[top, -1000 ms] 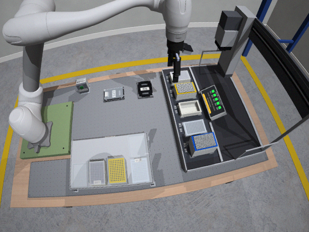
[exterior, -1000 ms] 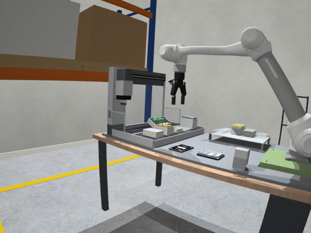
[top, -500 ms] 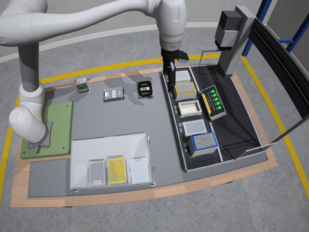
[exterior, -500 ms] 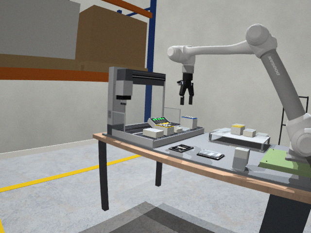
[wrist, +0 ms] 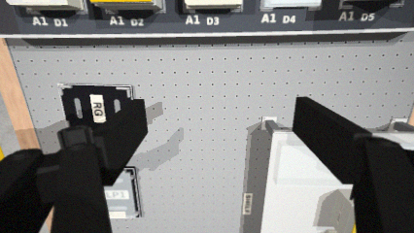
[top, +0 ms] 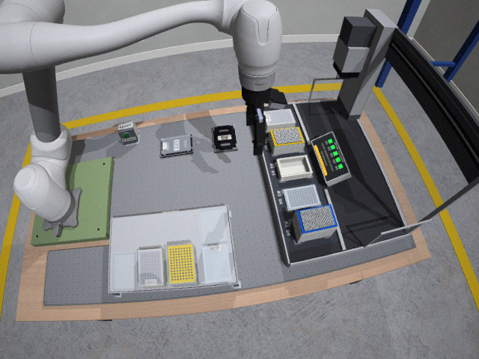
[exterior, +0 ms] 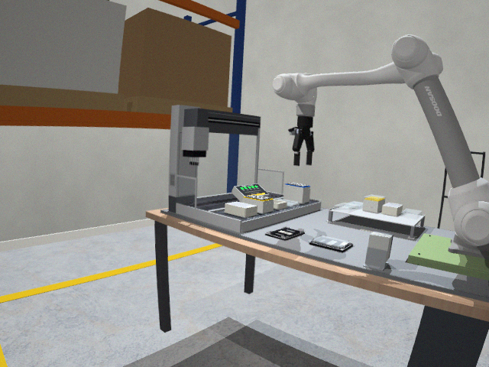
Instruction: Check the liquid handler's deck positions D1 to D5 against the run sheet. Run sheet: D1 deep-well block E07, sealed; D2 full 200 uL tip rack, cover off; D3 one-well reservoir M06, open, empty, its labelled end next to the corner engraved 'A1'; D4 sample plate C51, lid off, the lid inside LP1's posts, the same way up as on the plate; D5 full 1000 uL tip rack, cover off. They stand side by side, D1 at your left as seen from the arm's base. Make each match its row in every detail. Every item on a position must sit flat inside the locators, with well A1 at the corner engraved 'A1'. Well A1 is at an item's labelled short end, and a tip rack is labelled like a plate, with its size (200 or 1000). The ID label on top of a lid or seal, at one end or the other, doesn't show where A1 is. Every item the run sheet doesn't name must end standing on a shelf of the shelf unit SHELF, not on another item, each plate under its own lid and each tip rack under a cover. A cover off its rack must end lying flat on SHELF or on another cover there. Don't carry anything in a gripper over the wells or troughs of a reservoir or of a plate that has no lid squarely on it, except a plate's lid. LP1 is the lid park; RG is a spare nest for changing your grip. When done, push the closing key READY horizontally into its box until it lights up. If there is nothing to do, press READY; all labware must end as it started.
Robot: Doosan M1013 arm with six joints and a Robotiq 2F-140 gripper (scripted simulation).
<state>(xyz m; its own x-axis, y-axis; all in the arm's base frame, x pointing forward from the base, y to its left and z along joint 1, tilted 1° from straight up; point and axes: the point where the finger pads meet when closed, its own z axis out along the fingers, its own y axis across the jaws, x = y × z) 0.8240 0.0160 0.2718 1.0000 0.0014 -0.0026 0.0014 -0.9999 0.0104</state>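
While the arm reaches across the bench [top: 247, 239] in the top view, the gripper [top: 258, 133] hangs beside the deck's left edge, fingers spread and holding nothing. D1 to D5 carry the sealed block [top: 279, 117], yellow-rimmed tip rack [top: 287, 135], reservoir [top: 293, 167], sample plate [top: 301, 196] and blue-rimmed tip rack [top: 317, 218]. From outside, the gripper [exterior: 302, 157] sits high above the bench [exterior: 355, 272] — well clear of the labware. At the wrist, the RG nest [wrist: 97, 108] lies below, LP1 [wrist: 118, 195] beside the left finger.
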